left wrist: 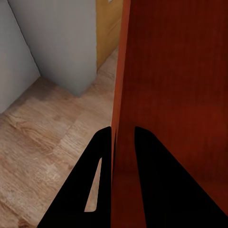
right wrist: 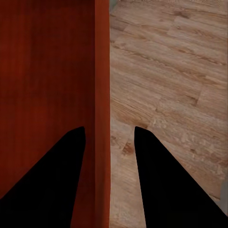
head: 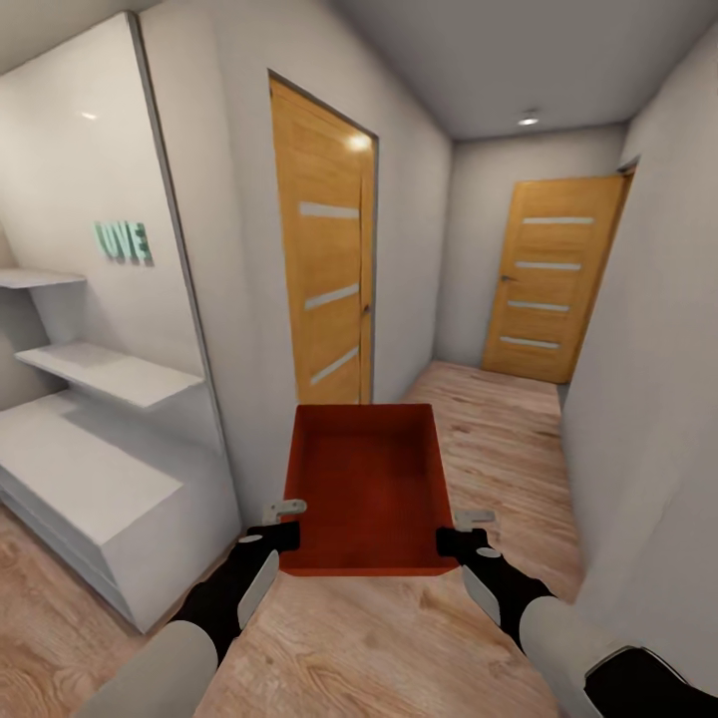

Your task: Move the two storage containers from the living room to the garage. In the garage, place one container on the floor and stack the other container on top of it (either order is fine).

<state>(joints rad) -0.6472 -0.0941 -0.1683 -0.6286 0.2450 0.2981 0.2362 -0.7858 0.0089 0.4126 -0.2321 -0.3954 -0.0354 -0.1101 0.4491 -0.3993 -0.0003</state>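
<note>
One red-orange storage container (head: pixel 367 487) hangs open side up in front of me, above a light wood plank floor in a narrow hallway; it is empty. My left gripper (head: pixel 283 527) is shut on its left wall near the front corner, and my right gripper (head: pixel 461 531) is shut on its right wall. The left wrist view has the left gripper (left wrist: pixel 122 130) straddling the thin wall of the container (left wrist: pixel 175 71). In the right wrist view the right gripper (right wrist: pixel 108 129) sits astride the other wall of the container (right wrist: pixel 47 66), one finger inside and one outside.
A closed wooden door (head: pixel 324 289) stands in the left wall just ahead, and another wooden door (head: pixel 553 279) closes the hallway's far end. White shelving (head: pixel 100 369) fills the left side. A plain wall (head: pixel 648 399) runs close along the right. A wall corner (left wrist: pixel 61 47) is near the left gripper.
</note>
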